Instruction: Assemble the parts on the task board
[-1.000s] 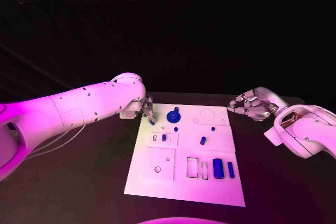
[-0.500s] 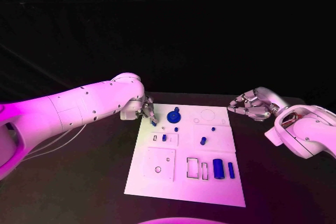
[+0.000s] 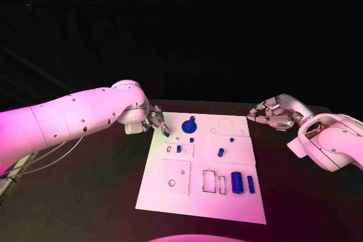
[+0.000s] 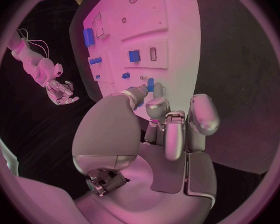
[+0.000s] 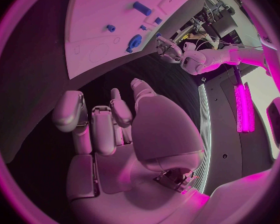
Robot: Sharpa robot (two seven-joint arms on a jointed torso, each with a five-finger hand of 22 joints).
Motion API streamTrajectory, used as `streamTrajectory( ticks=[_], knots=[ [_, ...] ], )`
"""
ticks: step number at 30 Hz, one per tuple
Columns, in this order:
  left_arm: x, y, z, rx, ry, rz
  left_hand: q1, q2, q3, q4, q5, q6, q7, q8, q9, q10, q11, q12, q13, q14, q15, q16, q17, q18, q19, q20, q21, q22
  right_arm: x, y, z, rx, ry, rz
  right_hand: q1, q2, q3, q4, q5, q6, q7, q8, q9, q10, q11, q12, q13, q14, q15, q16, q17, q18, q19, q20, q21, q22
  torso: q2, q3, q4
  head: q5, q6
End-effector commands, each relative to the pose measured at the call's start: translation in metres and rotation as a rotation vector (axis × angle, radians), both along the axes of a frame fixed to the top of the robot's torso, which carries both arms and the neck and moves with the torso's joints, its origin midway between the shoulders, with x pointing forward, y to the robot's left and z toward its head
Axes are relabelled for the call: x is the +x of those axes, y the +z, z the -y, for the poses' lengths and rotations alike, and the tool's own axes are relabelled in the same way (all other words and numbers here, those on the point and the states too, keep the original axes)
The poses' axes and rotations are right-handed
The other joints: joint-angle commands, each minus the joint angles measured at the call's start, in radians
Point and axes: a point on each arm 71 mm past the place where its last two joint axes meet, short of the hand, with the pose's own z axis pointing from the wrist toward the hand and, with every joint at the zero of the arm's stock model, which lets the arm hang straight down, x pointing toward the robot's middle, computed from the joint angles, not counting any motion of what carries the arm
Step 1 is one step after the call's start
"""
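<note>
bench (image 3: 83, 200): black, spread under me
backdrop (image 3: 196, 42): dark behind my bench
light: a glowing strip lamp (image 5: 242, 107) off to my side

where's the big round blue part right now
In the head view the round blue part sits on the far left area of the white board, just right of the left hand.

White, rounded left arm (image 3: 75, 116) dotted with small screws, thin cables beneath; silver segmented left hand (image 4: 168, 129) and right hand (image 3: 272, 115).

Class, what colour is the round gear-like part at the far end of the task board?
Blue. The round part shows best in the head view, against the pale task board.
</note>
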Motion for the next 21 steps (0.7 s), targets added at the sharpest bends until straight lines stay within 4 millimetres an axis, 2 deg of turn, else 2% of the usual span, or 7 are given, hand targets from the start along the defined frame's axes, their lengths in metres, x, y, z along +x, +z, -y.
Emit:
streamTrajectory(
  ticks=[1,6,21],
  knots=[
    [-0.005,0.002,0.002,-0.074,0.044,0.033,-0.001,-0.014,0.146,-0.141,0.001,0.014,-0.011,0.007,0.023,0.010,-0.003,0.006,0.006,0.106,-0.009,0.002,0.263,-0.014,0.006,-0.004,0.007,0.003,0.000,0.001,0.000,-0.004,0.007,0.012,0.003,-0.005,-0.005,0.003,0.003,-0.005,0.000,0.004,0.001,-0.001,0.000,0.005,0.001,0.035,-0.008,-0.003,0.002,0.010,-0.004,-0.003,-0.003,0.001,-0.001,-0.0010,0.0022,0.000,-0.004],
    [-0.014,-0.001,-0.001,-0.066,0.042,0.061,-0.005,-0.021,0.152,-0.146,0.001,0.018,-0.013,0.009,0.026,0.018,-0.005,0.015,0.017,0.106,-0.011,0.002,0.263,-0.015,0.011,-0.006,0.011,0.009,0.000,0.001,0.000,-0.004,0.006,0.013,0.003,-0.005,-0.005,0.003,0.003,-0.005,0.000,0.004,0.001,-0.001,0.000,0.005,0.001,0.035,-0.008,-0.003,0.002,0.010,-0.004,-0.003,-0.003,0.001,-0.001,0.0001,0.0021,0.001,-0.005],
    [-0.031,-0.019,0.003,-0.006,-0.020,0.052,-0.009,-0.030,0.160,-0.150,0.001,0.022,-0.015,0.011,0.029,0.025,-0.007,0.023,0.027,0.106,-0.013,0.002,0.263,-0.016,0.014,-0.007,0.013,0.014,0.000,0.001,0.000,-0.004,0.007,0.013,0.003,-0.005,-0.005,0.003,0.003,-0.005,0.000,0.004,0.001,-0.001,0.000,0.005,0.001,0.035,-0.008,-0.003,0.002,0.010,-0.004,-0.003,-0.003,0.001,0.000,0.0005,-0.0003,0.006,-0.014]
  ],
)
